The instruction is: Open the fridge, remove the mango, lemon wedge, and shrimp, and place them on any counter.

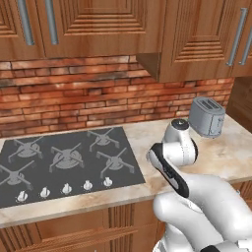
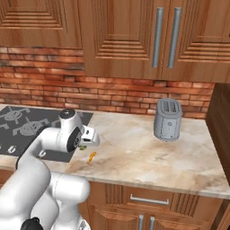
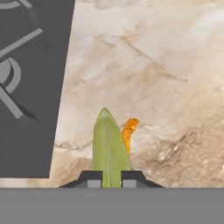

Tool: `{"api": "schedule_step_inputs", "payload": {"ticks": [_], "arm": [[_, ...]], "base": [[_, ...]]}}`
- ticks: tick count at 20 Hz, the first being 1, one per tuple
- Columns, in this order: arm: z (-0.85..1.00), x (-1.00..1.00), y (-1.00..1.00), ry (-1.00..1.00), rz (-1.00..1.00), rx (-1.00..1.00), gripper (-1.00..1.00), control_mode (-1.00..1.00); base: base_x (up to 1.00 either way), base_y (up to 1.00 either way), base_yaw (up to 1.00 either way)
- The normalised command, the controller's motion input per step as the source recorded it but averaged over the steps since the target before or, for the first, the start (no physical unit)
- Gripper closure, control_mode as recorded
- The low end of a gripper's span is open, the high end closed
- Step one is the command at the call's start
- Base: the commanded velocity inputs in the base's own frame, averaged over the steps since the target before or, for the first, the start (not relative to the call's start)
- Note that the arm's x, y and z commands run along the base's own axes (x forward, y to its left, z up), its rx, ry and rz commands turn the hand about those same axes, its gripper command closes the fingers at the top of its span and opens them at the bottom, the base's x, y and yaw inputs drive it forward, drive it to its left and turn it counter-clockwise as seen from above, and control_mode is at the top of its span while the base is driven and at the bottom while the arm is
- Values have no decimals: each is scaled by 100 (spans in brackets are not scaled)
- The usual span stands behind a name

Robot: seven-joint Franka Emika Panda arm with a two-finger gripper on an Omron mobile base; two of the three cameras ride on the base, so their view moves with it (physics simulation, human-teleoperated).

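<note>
One thin yellow-green lemon wedge (image 3: 108,148) clamped in jaws; curled orange shrimp (image 3: 129,132) on counter (image 3: 175,87).

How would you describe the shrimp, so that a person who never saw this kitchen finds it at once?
Start at the black cooktop set in the beige counter. Just off its right edge, on bare stone below the gripper, lies the shrimp. It is a tiny curled bright-orange piece, unlike the flat yellow-green lemon wedge held between the fingers and the much bigger grey toaster further right.
</note>
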Motion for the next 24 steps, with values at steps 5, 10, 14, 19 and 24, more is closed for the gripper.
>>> {"api": "schedule_step_inputs", "payload": {"ticks": [5, 10, 14, 19, 24], "arm": [[-62, 21, 8, 1, 0, 0, 100, -100], [-68, 10, 11, 2, 0, 0, 100, -100], [-69, 0, 3, 0, 0, 0, 100, -100], [-62, 0, -2, -1, 0, 0, 100, -100], [-50, 0, 0, -3, 0, 0, 100, -100]], "base": [[0, 0, 0], [0, 0, 0], [0, 0, 0], [0, 0, 0], [0, 0, 0]]}}
